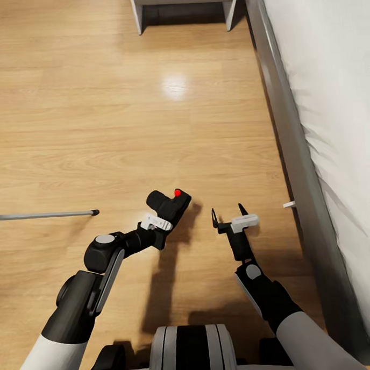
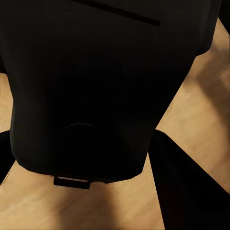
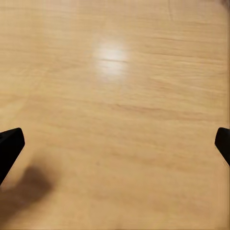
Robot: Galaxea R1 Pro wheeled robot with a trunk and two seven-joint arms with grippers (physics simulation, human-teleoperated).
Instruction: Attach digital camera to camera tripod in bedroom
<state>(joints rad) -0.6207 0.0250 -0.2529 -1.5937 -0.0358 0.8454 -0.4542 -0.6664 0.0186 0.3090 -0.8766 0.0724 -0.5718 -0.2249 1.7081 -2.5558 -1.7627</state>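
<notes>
The left gripper (image 1: 163,213) pinches the digital camera (image 1: 169,203), carried above the floor (image 1: 123,128) with its red button (image 1: 178,193) upward, probably so its base can meet a mount. In the left wrist view the camera's black body (image 2: 100,86) sits close to the lens. The right gripper (image 1: 228,214) hangs spread and empty, likely kept free to help. At the far left a silver leg of the camera tripod (image 1: 43,215) lies low over the floor. The bed (image 1: 322,120) runs along the right.
</notes>
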